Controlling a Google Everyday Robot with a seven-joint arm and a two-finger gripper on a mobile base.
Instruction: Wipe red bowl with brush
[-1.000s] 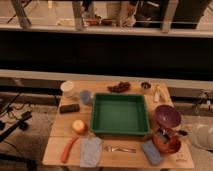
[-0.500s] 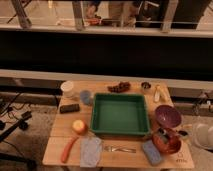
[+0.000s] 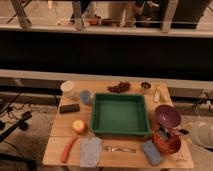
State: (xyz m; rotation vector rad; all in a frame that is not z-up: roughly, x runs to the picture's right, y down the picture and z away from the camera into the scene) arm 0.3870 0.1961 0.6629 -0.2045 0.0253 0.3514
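1. Dim room, with a dark low wall and a metal railing behind a small wooden bench [image 3: 62, 127].
2. At the middle of the bench sits a square green tray [image 3: 120, 96], my landmark for everything else.
3. Right of the tray's near corner is the red bowl [image 3: 169, 145]. A dark shape hangs over the bowl's far edge.
4. Just behind the red bowl, still right of the tray, stands a dark purple bowl [image 3: 167, 116].
5. My end effector [image 3: 197, 134] is that dark shape right of the tray, above the red bowl. It is shut, but I cannot tell whether it holds anything.
6. In front of the tray lie a silver fork [image 3: 120, 149], a blue-grey sponge [image 3: 151, 152], a folded cloth [image 3: 91, 150] and a carrot [image 3: 69, 149].
7. Left of the tray are a round yellow fruit [image 3: 79, 126], a dark bar [image 3: 69, 107] and a white cup [image 3: 67, 88].
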